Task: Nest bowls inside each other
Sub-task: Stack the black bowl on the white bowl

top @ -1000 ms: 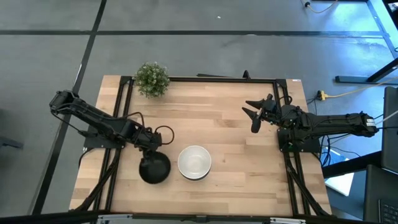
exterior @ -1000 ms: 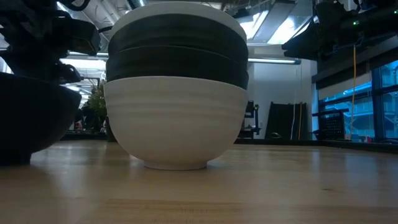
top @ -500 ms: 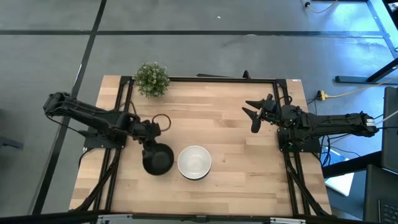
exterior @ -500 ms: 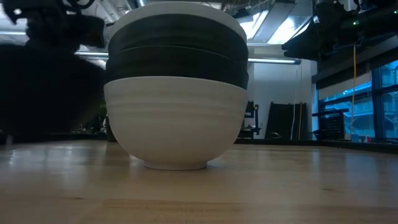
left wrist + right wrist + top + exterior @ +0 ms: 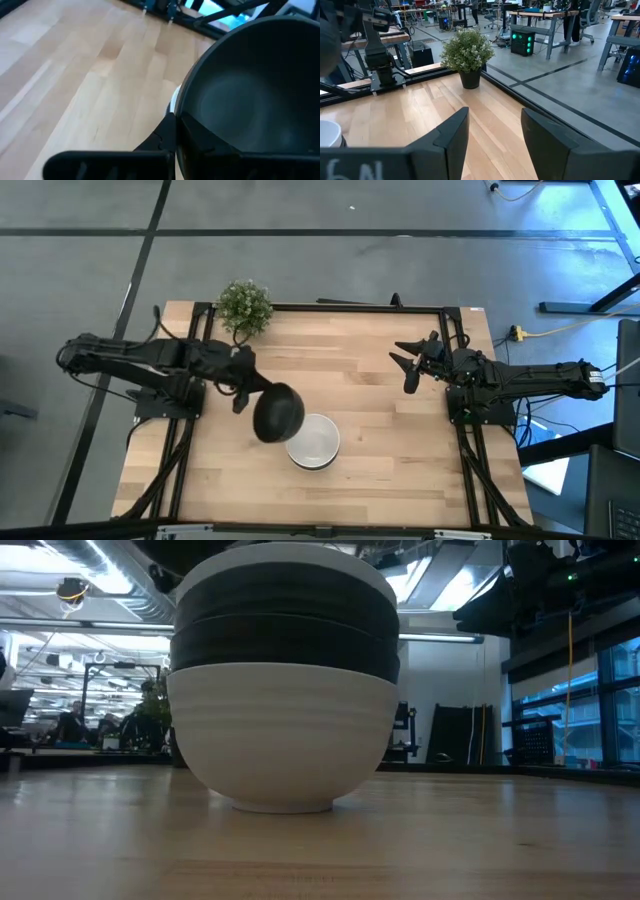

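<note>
Left hand [image 5: 243, 385] pinching rim of black bowl [image 5: 278, 412], lifted off the worktop [image 5: 370, 370], partly over the stack [image 5: 315, 442]. In left wrist view, finger [image 5: 165, 137] pressed against the outer wall of this bowl [image 5: 250, 95]. Stack of four nested bowls [image 5: 283, 680] standing near front edge of worktop, slightly left of middle: white at bottom, two black in it, white on top. Right hand [image 5: 411, 363] spread and holding nothing, above right side of worktop, well apart from stack. Plant [image 5: 244, 307] at back left corner.
</note>
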